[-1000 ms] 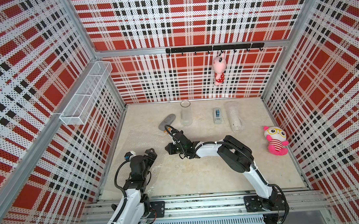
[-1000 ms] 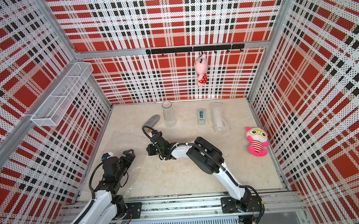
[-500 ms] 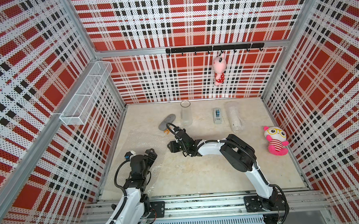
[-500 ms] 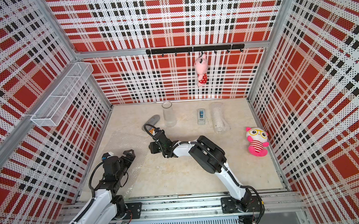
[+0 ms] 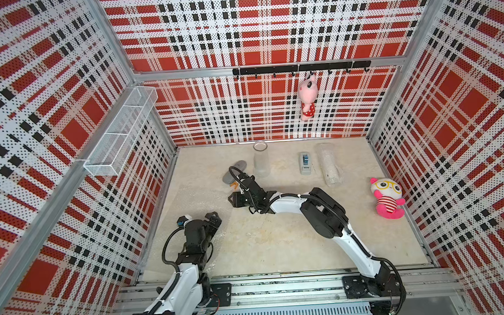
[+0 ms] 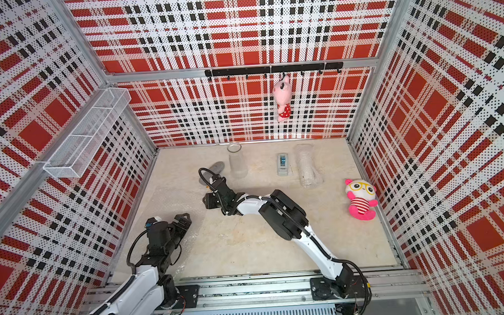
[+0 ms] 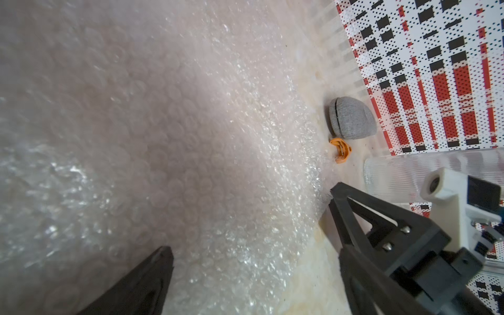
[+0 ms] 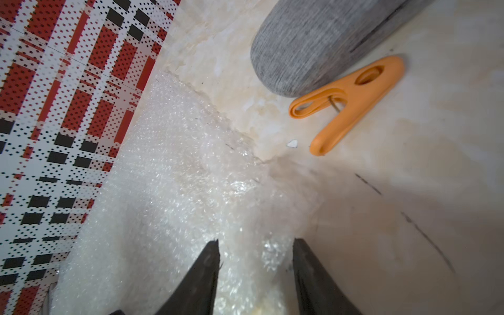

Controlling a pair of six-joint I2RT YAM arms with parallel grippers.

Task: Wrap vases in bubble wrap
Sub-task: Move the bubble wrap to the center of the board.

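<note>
Left wall: white wire basket (image 5: 119, 135), mounted high.

Near-left floor: left gripper (image 5: 214, 218) sits low with its jaws spread wide and nothing between them. The left wrist view shows only sheet under the gap.

Flat bubble wrap sheet (image 5: 196, 196) lies spread along the left wall. It is a faint sheen in both top views. The wrist views show its bubbles plainly, and the right wrist view shows its far corner ending short of the clip.

Right gripper (image 8: 256, 241) is over that corner area. Its jaws are apart with a clear gap, sheet lying below and not pinched. In the top views its own body hides the jaws.

Orange clip (image 8: 351, 101) lies just beside the grey case (image 5: 234, 172). It is a mere speck in a top view and in full view from the right wrist.

Clear glass vase (image 5: 261, 160) stands upright near the back wall, unwrapped. The left wrist view catches only its lower wall.

Further right are the tape dispenser (image 5: 305, 162) and then a wrapped bundle (image 5: 329, 166) of bubble wrap lying on its side. Its contents are hard to make out, and only the top views show it.

A pink toy (image 5: 307, 97) hangs on the back rail. A plush doll (image 5: 386, 197) sits far right.
</note>
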